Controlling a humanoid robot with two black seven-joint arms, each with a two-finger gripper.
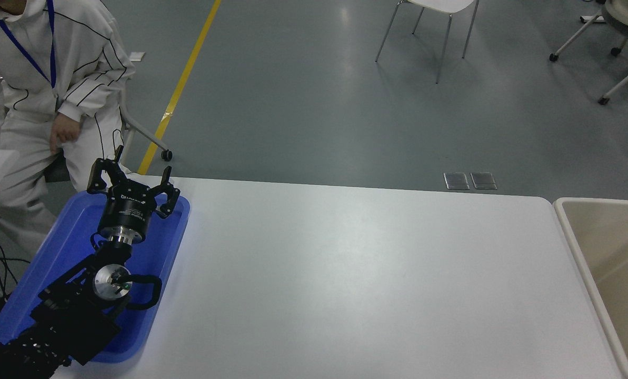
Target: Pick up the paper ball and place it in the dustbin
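The dustbin (571,231), a beige bin with a thick cream rim, stands at the table's right end, cut off by the picture's edge. No paper ball shows anywhere in the head view; it is hidden or out of view. My left gripper (132,179) is parked at the lower left over a blue tray, its fingers spread open and empty. My right arm and gripper are out of view.
A shallow bright blue tray (61,247) lies on the table's left end under my left arm. A person in a white suit (40,89) sits beyond the table's far left corner. Chairs (429,21) stand on the grey floor behind.
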